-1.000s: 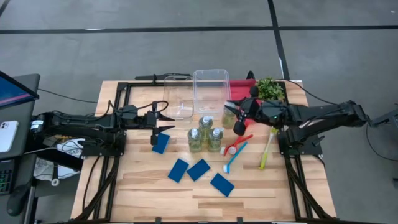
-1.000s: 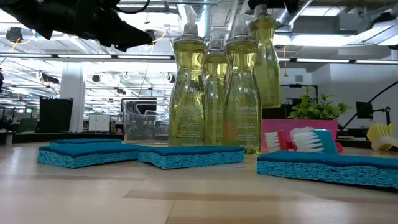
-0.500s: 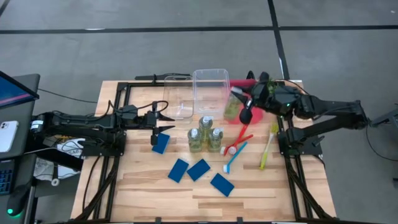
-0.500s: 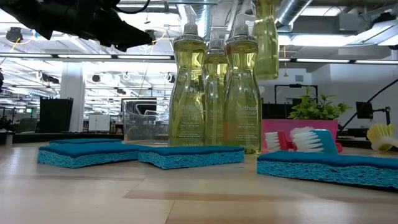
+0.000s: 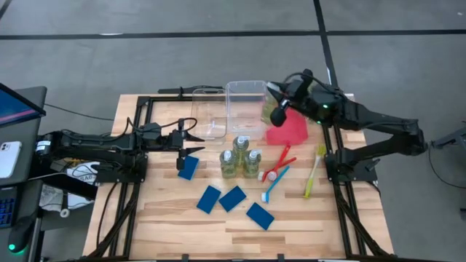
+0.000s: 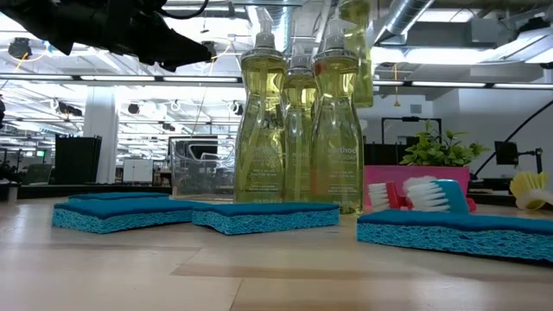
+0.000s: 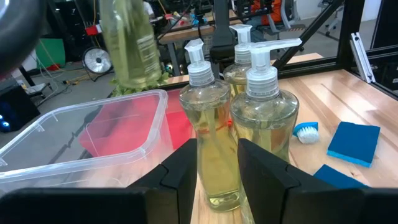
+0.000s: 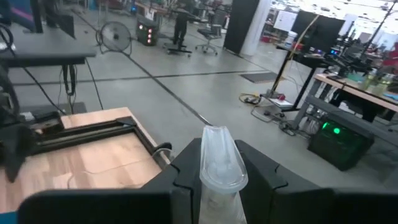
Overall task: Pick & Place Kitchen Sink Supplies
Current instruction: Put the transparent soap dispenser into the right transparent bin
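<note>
My right gripper (image 5: pixel 277 109) is shut on a clear pump bottle of yellow-green liquid (image 7: pixel 127 50), held in the air by the far clear bin (image 5: pixel 246 102). In the low view the bottle (image 6: pixel 354 52) hangs high behind three standing bottles (image 5: pixel 240 156). My left gripper (image 5: pixel 193 138) is open and hovers above the table near the other bin (image 5: pixel 210 116); in its wrist view the three bottles (image 7: pixel 214 143) stand just ahead. Several blue sponges (image 5: pixel 233 198) lie flat on the table. Red (image 5: pixel 278 167), blue (image 5: pixel 275 183) and yellow-green (image 5: pixel 313 173) brushes lie right of the bottles. My right gripper pinches the bottle's pump head (image 8: pixel 217 158) between its two fingers, which come about level from the table's right. The bottle hangs below the fingers, lifted clear of the table and nearly upright (image 7: pixel 127 50).
A red tray (image 5: pixel 290 132) lies right of the bins, below the right arm. A small green plant (image 6: pixel 436 147) stands at the far right. Black frame rails run along the table's left, far and right edges. Bare wood lies toward the near edge.
My right gripper has carried the bottle up and toward the far edge, from beside the standing bottles to the far bin's right side. In the low view the bottle has risen. The left arm has kept still.
</note>
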Motion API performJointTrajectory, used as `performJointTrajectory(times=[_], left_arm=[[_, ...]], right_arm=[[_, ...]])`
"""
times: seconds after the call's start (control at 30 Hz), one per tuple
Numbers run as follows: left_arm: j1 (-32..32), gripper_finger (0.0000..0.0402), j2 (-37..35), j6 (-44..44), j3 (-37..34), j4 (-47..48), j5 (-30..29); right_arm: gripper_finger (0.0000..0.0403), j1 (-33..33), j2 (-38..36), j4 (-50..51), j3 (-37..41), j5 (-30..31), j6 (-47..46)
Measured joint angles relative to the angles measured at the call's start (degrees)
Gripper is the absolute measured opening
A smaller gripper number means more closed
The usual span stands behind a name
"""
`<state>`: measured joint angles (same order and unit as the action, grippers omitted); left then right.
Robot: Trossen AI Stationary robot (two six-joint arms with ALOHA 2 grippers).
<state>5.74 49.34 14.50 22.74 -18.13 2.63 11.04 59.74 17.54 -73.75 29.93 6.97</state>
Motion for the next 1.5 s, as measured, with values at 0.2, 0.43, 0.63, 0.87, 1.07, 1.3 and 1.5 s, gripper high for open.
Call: performJointTrajectory(times=[0.2,0.43,0.63,0.87,1.07,1.3,1.5], left_arm=[[-0.01,0.0118,0.0,0.0,0.0,-0.02,0.0],[0.0,0.0118,0.0,0.0,0.0,-0.02,-0.01],[-0.02,0.0118,0.0,0.0,0.0,-0.02,0.0],[-0.02,0.0118,0.0,0.0,0.0,-0.03,-0.01],[0.0,0.0118,0.0,0.0,0.0,-0.02,0.0],[0.0,0.0118,0.0,0.0,0.0,-0.11,0.0],[-0.02,0.0118,0.0,0.0,0.0,-0.24,0.0]], right_arm=[[0.0067,3.89,7.98,-0.6,-5.75,-0.71,1.11],[0.0071,8.02,17.47,-0.49,-13.2,-2.88,1.11],[0.007,11.19,23.73,-0.3,-17.89,-7.6,-0.23],[0.0071,13.41,28.81,-0.17,-18.87,-10.51,-1.04],[0.0071,15.07,31.77,-0.33,-18.87,-10.59,-1.56],[0.0071,17.17,34.79,-0.13,-18.87,-13.92,-3.62],[0.0071,18.13,37.14,-0.59,-18.87,-16.61,-4.13]])
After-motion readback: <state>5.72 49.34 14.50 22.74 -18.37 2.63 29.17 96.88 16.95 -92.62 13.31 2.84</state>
